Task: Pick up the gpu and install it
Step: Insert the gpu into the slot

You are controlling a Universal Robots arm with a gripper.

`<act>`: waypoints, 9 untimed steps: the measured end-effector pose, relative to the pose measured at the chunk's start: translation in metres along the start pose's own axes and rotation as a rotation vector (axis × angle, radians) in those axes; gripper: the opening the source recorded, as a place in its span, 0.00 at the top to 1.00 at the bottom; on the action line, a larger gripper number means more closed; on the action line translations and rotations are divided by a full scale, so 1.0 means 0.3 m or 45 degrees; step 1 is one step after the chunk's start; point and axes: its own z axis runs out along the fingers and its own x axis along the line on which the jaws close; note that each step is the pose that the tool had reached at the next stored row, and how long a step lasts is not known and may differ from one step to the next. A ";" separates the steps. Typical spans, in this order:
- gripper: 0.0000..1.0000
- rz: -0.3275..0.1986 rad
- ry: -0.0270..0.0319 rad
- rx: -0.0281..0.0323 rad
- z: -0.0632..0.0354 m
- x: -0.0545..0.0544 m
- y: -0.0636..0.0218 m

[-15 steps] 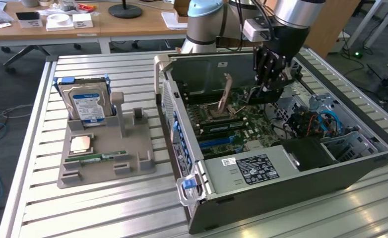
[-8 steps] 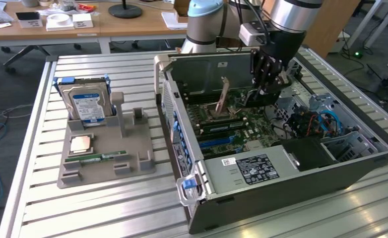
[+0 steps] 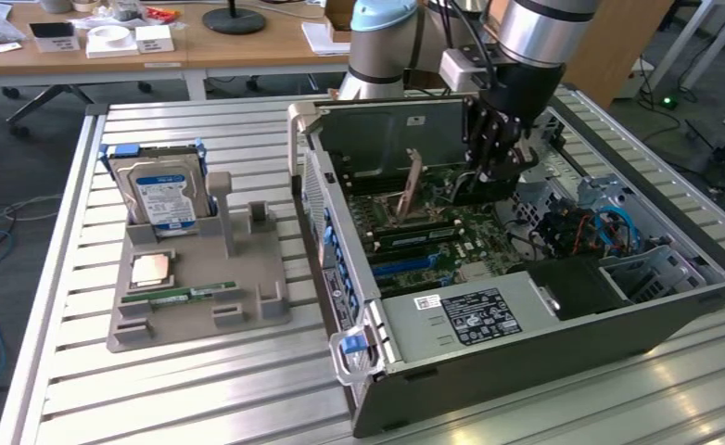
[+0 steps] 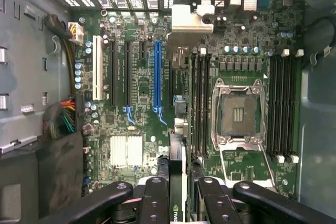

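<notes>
The gpu (image 4: 178, 171) is a thin card seen edge-on between my fingers, and its metal bracket (image 4: 191, 20) reaches toward the slotted rear wall of the case. My gripper (image 4: 181, 203) is shut on it. The card hangs over the green motherboard (image 4: 142, 124), between the long blue slot (image 4: 157, 77), which has nothing in it, and the black memory slots (image 4: 199, 103). I cannot tell whether its lower edge touches the board. In the exterior view my gripper (image 3: 492, 171) is down inside the open computer case (image 3: 524, 315), and the card's brownish back (image 3: 413, 190) stands upright beside it.
A grey parts holder (image 3: 196, 297) on the slatted table at the exterior view's left carries a silver hard drive (image 3: 165, 195), a processor chip (image 3: 152, 269) and a green memory stick (image 3: 196, 294). Inside the case are an open processor socket (image 4: 239, 114) and cable bundles (image 4: 63, 121).
</notes>
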 end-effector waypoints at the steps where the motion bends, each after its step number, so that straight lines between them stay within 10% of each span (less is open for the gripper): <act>1: 0.74 0.000 0.0000 0.0000 0.001 0.002 0.003; 9: 0.74 0.000 0.0001 -0.0001 0.005 0.008 0.016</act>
